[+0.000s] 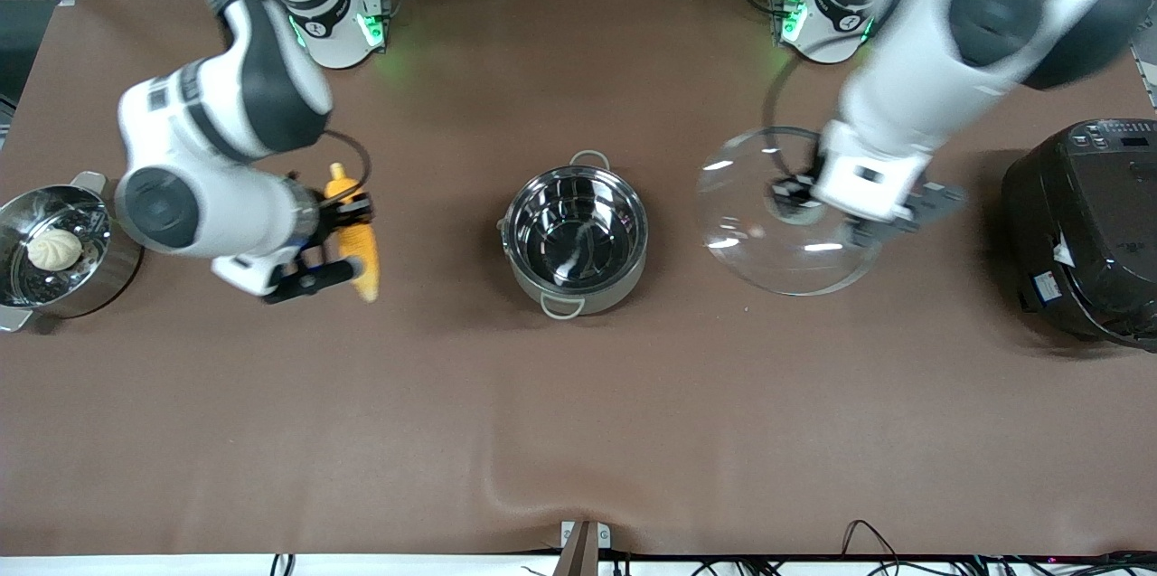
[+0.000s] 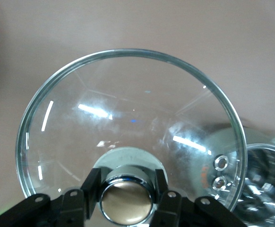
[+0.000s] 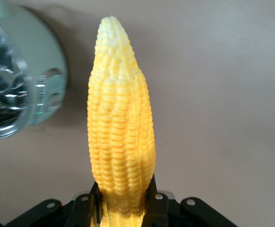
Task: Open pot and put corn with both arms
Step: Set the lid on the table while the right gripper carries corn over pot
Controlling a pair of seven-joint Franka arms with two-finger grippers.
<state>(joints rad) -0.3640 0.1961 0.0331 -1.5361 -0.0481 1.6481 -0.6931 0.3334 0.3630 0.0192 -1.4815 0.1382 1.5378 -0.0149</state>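
Note:
The steel pot (image 1: pixel 575 237) stands open and empty at the table's middle. My left gripper (image 1: pixel 797 201) is shut on the metal knob (image 2: pixel 126 201) of the glass lid (image 1: pixel 768 241). It holds the lid tilted above the table between the pot and the rice cooker. The left wrist view shows the fingers (image 2: pixel 92 189) clamped on the knob, the lid (image 2: pixel 128 113), and the pot (image 2: pixel 265 189) past the lid's edge. My right gripper (image 1: pixel 351 216) is shut on the yellow corn (image 1: pixel 359 246), held above the table between the steamer pan and the pot. In the right wrist view the corn (image 3: pixel 121 127) sticks out from the gripper (image 3: pixel 123 201), with the pot's side (image 3: pixel 45 80) nearby.
A shallow steel steamer pan (image 1: pixel 104 273) with a white bun (image 1: pixel 54 248) sits at the right arm's end of the table. A big black rice cooker (image 1: pixel 1085 232) stands at the left arm's end. Brown cloth covers the table.

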